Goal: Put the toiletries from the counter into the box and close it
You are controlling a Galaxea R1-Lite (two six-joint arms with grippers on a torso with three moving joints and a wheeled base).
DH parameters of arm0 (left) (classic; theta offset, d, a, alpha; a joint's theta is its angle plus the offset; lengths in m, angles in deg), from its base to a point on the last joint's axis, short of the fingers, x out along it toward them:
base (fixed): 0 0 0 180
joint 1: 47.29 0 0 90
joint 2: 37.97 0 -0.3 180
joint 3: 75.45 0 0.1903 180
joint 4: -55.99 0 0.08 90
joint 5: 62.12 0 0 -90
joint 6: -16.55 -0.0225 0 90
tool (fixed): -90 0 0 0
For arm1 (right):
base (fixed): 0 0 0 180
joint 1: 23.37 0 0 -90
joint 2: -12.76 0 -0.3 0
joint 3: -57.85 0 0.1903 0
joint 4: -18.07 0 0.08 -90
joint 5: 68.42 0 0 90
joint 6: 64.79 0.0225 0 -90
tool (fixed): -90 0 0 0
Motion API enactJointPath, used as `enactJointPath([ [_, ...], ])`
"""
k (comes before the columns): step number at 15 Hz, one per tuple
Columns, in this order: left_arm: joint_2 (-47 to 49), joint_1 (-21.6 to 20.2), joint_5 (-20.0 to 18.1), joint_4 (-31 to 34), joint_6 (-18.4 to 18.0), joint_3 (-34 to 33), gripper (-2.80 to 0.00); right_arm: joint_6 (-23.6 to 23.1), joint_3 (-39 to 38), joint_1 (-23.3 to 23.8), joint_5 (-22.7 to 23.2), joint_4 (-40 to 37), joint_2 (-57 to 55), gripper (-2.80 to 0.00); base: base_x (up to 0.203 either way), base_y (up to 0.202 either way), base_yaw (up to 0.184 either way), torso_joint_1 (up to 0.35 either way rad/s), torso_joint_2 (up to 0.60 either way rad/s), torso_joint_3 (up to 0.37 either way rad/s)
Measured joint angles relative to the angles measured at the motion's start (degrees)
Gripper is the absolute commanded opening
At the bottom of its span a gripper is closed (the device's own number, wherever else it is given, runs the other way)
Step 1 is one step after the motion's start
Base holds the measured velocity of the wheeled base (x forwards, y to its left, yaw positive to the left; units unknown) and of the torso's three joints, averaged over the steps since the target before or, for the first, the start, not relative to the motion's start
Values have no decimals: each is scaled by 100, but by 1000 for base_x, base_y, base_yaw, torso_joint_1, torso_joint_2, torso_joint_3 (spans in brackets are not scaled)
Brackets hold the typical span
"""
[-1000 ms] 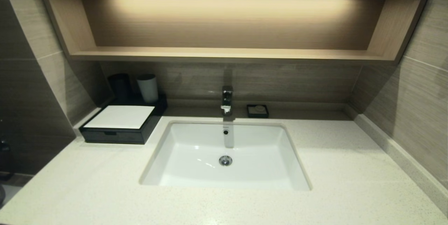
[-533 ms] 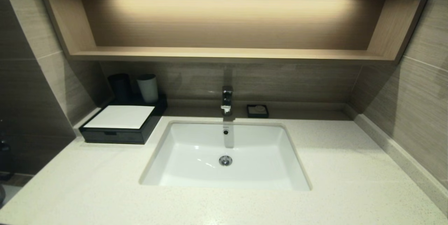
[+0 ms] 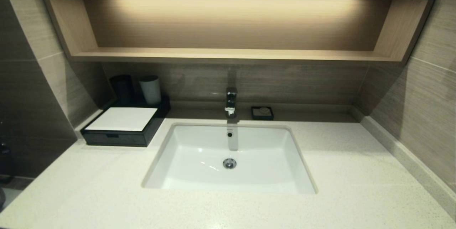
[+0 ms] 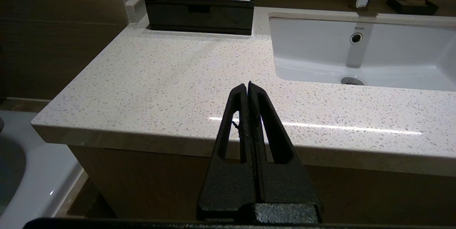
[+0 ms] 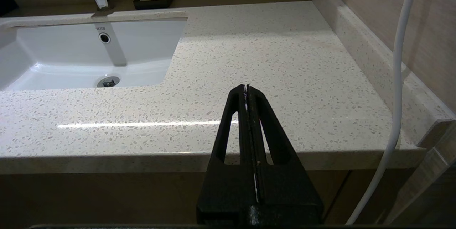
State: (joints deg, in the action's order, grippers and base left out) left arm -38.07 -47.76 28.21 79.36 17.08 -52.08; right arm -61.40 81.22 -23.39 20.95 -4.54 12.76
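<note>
The black box (image 3: 123, 129) with a white top panel stands at the back left of the cream speckled counter (image 3: 89, 186), its front drawer pushed in; it also shows in the left wrist view (image 4: 201, 3). No plastic-wrapped toiletries show in any view. My left gripper (image 4: 247, 86) is shut and empty, held low in front of the counter's front edge, left of the sink. My right gripper (image 5: 246, 87) is shut and empty, held low before the counter's front edge, right of the sink. Neither gripper shows in the head view.
A white sink (image 3: 231, 182) with a chrome tap (image 3: 231, 101) is set in the middle. A black cup (image 3: 122, 87) and a white cup (image 3: 150, 89) stand behind the box. A small black soap dish (image 3: 262, 112) sits at the back. A white cable (image 5: 399, 79) hangs beside the right wall.
</note>
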Motion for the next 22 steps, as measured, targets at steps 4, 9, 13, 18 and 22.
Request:
enactJointPath([
  [4,0,2,-2,0,-1,0,-280,2,0,-7,-1,1,0,-280,0,0,0,0,0,0],
  [9,2,2,-2,0,0,0,-280,-12,0,-2,-11,-1,0,-280,0,0,0,0,0,0],
  [13,2,0,0,2,-1,0,-280,-5,0,0,-6,-1,0,-280,0,0,0,0,0,0],
  [18,2,2,-2,0,-1,0,-280,-13,0,0,2,1,0,-280,0,0,0,0,0,0],
  [22,2,0,0,0,-1,0,-280,-9,0,0,0,1,0,-280,0,0,0,0,0,0],
])
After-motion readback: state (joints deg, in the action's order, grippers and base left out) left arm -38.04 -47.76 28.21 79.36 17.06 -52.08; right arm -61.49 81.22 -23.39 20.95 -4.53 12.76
